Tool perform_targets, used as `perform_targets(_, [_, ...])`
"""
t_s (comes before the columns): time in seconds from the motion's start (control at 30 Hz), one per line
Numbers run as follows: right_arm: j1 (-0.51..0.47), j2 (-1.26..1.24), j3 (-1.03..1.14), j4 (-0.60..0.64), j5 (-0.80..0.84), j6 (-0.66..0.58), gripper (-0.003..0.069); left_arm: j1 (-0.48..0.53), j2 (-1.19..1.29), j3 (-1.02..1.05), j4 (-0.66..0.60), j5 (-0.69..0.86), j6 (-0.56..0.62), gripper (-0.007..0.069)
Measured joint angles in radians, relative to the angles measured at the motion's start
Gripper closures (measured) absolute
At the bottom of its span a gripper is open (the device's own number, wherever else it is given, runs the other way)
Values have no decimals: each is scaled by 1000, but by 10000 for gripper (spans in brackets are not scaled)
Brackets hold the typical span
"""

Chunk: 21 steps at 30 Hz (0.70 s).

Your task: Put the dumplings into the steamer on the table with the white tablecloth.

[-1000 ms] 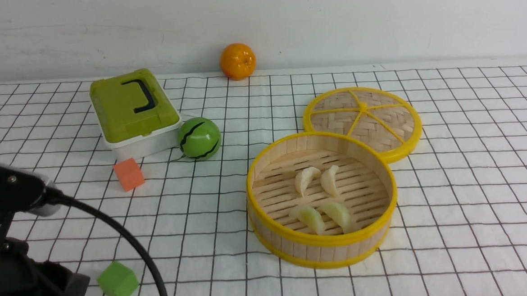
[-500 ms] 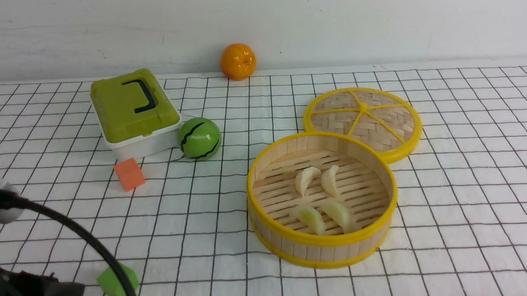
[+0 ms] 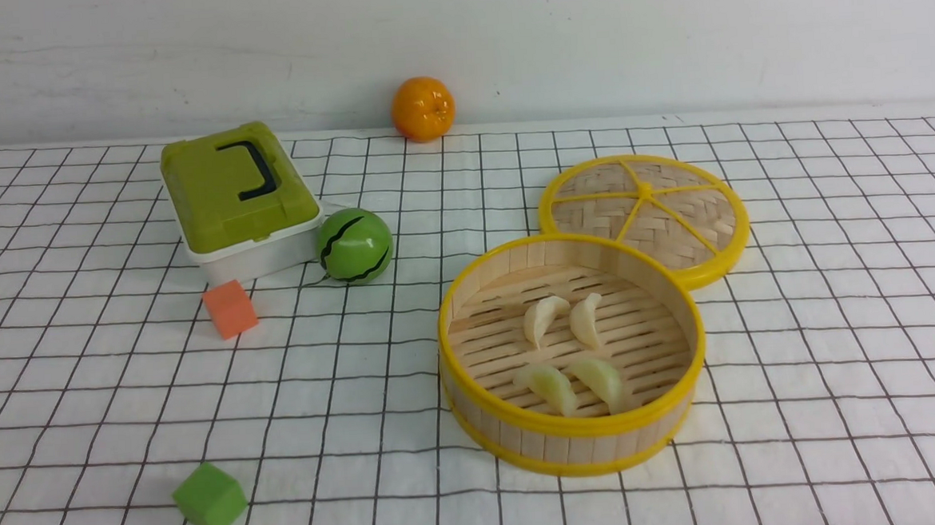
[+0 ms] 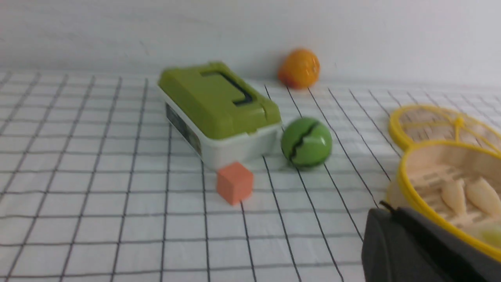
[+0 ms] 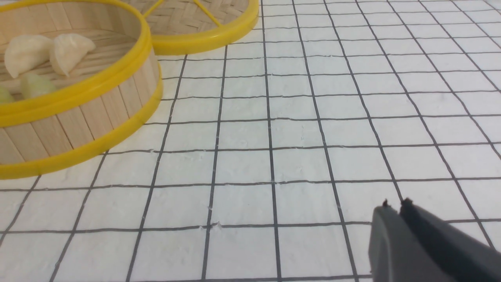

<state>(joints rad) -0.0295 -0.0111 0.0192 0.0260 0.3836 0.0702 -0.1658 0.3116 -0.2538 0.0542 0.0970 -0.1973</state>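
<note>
On the white tablecloth [image 3: 840, 339], right of centre, I see the steamer [image 3: 577, 437] with all four dumplings [image 3: 585, 320] on its slatted floor, the woven lid [image 3: 645, 209] touching its far rim. My left gripper [image 4: 385, 213] sits at the near left, fingers together and empty. My right gripper [image 5: 394, 205] hangs near right, also pinched together with nothing between.

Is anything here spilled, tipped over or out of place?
Nothing stands out. All four dumplings lie inside the steamer, which stands upright on the checked tablecloth. Its woven lid lies flat behind it, touching the rim, as one would expect while loading. Nothing is spilled.
</note>
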Motion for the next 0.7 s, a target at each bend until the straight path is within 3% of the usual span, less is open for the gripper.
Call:
perform_targets(0.1, [0, 0, 0, 0, 0, 0, 620, 61, -92, 138, -45, -136, 17, 637])
perform_targets(0.27, [0, 0, 0, 0, 0, 0, 614, 101, -182, 247, -54, -170, 17, 637])
perform_targets(0.5, [0, 0, 0, 0, 0, 0, 606, 105, -291, 283, -54, -61, 17, 637])
perform_targets(0.7, [0, 0, 0, 0, 0, 0, 601, 110, -320, 283, -40, 121, 17, 637])
